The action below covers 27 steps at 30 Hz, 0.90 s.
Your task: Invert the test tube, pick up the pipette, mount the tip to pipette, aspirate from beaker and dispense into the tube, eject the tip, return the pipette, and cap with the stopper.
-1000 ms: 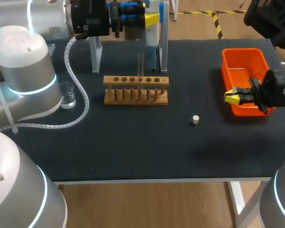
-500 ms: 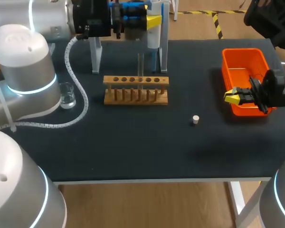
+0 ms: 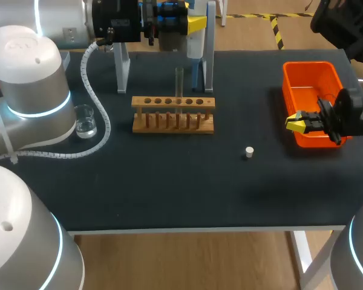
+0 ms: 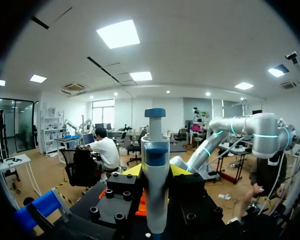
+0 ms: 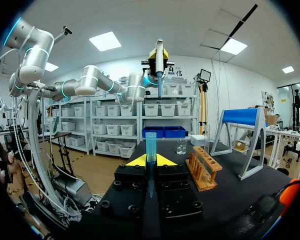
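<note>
Holding the pipette (image 4: 155, 175) upright, left jaws are clamping its body at 12 o'clock of the rack (image 3: 173, 115). Right jaws, at 3 o'clock by the orange bin (image 3: 308, 75), are pinching a blue tip (image 5: 150, 142) upright, probably presenting it for mounting. The test tube (image 3: 179, 84) is standing in the rack.

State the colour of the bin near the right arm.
The bin is orange, clearest in the head view.

A wooden rack (image 3: 173, 114) with a row of holes along its top stands on the black table (image 3: 169, 187). Just behind the rack is a grey-legged stand (image 3: 121, 71) with a blue bar. Well to the rack's right sits an orange bin (image 3: 310, 81).
</note>
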Each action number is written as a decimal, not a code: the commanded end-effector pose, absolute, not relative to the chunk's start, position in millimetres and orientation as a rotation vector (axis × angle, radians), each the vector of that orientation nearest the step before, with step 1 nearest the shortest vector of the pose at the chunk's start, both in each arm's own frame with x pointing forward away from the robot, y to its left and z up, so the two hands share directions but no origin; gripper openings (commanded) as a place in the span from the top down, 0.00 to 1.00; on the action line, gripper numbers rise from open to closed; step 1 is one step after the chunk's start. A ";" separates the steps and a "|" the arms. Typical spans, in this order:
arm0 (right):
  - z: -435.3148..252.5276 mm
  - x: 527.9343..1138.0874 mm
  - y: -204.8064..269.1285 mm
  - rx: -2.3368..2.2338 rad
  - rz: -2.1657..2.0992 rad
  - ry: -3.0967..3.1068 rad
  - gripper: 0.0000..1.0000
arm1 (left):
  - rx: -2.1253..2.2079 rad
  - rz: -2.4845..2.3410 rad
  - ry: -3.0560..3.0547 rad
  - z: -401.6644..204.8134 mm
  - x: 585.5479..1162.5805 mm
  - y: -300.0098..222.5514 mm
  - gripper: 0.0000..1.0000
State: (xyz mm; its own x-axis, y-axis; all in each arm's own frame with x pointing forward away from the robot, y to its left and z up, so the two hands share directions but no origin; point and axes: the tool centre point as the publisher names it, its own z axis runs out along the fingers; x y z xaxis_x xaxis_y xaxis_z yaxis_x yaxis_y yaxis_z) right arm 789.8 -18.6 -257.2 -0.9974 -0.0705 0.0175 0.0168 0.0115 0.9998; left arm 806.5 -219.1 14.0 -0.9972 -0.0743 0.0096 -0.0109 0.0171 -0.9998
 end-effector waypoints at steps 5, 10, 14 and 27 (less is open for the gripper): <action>-257.0 789.2 -19.1 0.058 -2.165 -2.191 1.00 | -0.088 -2.160 2.201 11.1 804.4 -217.7 1.00; -257.0 789.2 -19.1 0.058 -2.165 -2.191 1.00 | -0.073 -2.139 2.211 10.1 804.3 -217.1 1.00; -257.0 789.2 -19.1 0.058 -2.165 -2.191 1.00 | -0.061 -2.129 2.216 9.6 804.2 -217.3 1.00; -257.0 789.2 -19.1 0.058 -2.165 -2.191 1.00 | -0.054 -2.135 2.201 9.3 803.0 -216.5 1.00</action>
State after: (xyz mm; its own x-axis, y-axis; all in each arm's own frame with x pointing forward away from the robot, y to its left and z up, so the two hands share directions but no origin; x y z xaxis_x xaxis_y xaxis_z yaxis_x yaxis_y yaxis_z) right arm 789.8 -18.6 -257.2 -0.9974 -0.0705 0.0175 0.0168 0.0115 0.9998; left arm 803.7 -217.4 10.4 -0.9966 -0.0767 -0.0293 0.0266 0.0363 -0.9990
